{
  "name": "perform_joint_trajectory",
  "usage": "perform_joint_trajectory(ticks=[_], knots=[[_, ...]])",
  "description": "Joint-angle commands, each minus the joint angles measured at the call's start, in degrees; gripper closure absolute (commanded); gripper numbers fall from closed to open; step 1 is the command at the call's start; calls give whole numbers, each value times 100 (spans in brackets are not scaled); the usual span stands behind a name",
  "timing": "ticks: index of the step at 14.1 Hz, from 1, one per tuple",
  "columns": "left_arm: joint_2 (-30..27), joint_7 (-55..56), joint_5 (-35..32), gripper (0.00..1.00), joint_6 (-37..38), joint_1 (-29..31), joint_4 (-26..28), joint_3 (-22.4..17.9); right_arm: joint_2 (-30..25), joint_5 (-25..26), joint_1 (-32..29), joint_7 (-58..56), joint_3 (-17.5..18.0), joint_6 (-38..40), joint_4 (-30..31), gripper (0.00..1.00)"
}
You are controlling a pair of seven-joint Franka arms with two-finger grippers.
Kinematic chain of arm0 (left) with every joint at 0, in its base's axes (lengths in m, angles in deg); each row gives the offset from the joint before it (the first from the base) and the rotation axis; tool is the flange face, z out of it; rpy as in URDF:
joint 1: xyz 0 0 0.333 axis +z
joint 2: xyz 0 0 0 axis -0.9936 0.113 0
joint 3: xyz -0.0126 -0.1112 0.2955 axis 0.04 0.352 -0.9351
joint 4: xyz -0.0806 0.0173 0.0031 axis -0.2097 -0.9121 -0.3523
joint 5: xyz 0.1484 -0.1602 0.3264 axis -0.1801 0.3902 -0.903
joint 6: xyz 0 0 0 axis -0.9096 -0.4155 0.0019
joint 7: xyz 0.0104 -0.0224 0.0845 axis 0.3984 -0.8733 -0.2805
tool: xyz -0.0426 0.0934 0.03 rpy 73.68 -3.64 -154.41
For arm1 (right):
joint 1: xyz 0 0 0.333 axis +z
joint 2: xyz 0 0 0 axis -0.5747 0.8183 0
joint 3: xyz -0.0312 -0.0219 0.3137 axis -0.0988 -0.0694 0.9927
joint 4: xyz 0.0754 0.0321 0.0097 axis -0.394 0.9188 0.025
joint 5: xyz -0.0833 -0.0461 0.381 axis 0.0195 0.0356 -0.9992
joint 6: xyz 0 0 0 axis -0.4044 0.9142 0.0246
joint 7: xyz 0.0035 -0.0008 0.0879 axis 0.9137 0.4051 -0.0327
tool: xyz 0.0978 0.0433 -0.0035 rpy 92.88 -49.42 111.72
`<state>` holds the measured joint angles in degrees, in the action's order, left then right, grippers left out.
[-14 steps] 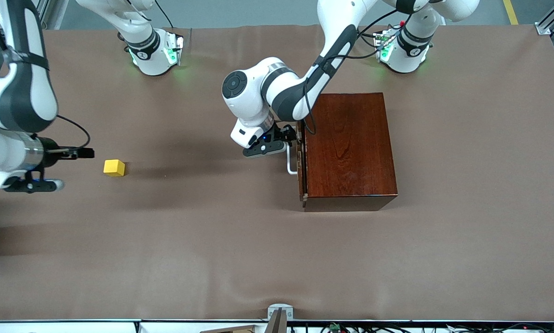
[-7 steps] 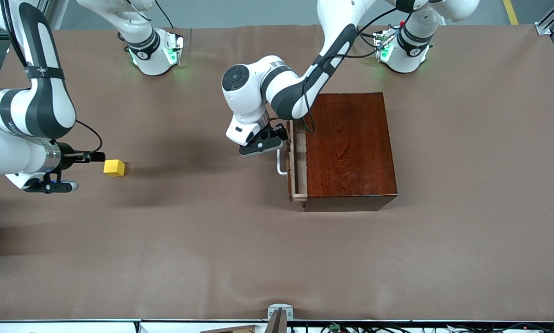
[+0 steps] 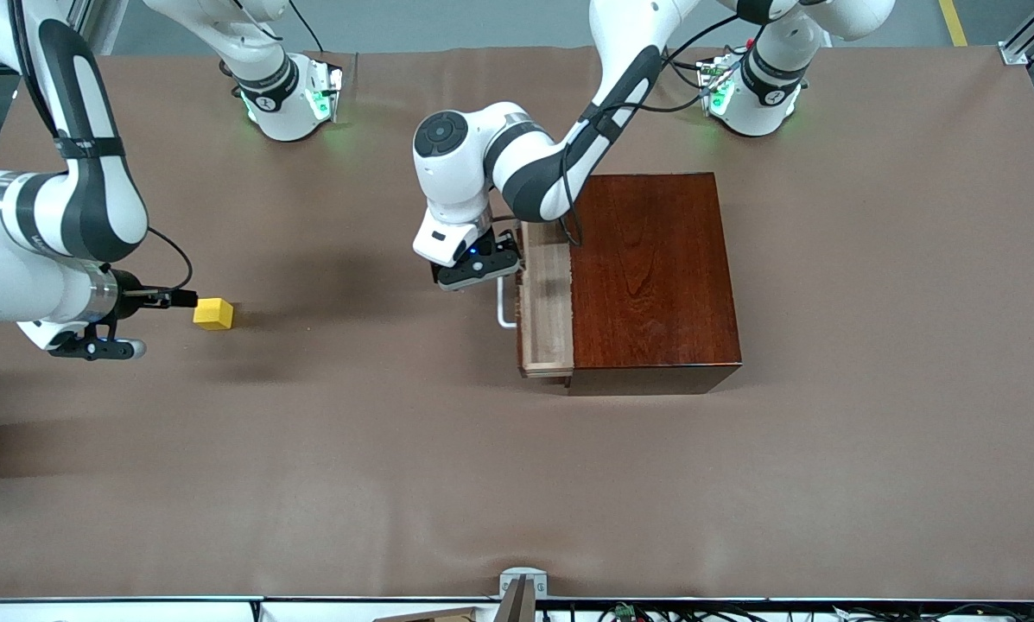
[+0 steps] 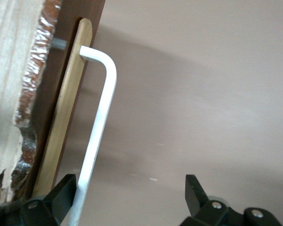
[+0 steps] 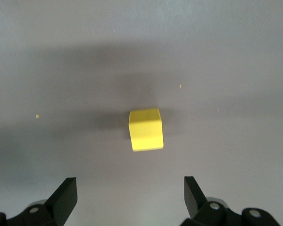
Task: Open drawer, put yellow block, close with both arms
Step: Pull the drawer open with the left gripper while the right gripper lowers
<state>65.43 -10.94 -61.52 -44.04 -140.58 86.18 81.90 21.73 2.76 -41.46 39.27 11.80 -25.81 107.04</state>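
The drawer point(image 3: 544, 311), a light-wood tray, stands partly pulled out of the reddish-brown box point(image 3: 655, 276). Its white handle point(image 3: 504, 313) faces the right arm's end of the table. My left gripper point(image 3: 492, 266) is open at the handle. In the left wrist view the white bar point(image 4: 101, 122) runs between the fingers, against one fingertip point(image 4: 66, 190). The yellow block point(image 3: 213, 314) lies on the table. My right gripper point(image 3: 93, 348) is open and empty, well above the table, just short of the block. In the right wrist view the block point(image 5: 145, 130) sits just ahead of the spread fingers.
The brown mat point(image 3: 482, 475) covers the whole table. The two arm bases point(image 3: 292, 95) stand along the edge farthest from the front camera. A small grey fitting point(image 3: 521, 583) sits at the nearest table edge.
The drawer has slid out of the box toward the right arm's end, with my left gripper moving along at the handle. My right arm has shifted toward the yellow block.
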Motion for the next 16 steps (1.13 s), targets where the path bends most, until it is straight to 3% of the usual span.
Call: perform_joint_trajectory(ticks=[1, 5, 9, 12, 14, 16], knots=[[515, 425, 296, 0, -1248, -102, -449, 240, -205, 88, -74, 13, 68, -865, 787, 0], [506, 575, 296, 0, -1381, -102, -449, 346, -118, 97, -153, -4, 68, -1665, 1297, 0], [409, 637, 269, 0, -1337, -85, -423, 267, 84, 228, -319, -31, 68, -1982, 1377, 0], [243, 540, 216, 0, -637, -50, -423, -30, 208, 237, -469, -153, 68, -2388, 1580, 0], [225, 522, 225, 0, -590, -50, -431, -59, 278, 237, -478, -206, 77, -2467, 1588, 11], [103, 531, 260, 0, -590, -50, -440, -50, 313, 229, -478, -206, 77, -2555, 1641, 11]])
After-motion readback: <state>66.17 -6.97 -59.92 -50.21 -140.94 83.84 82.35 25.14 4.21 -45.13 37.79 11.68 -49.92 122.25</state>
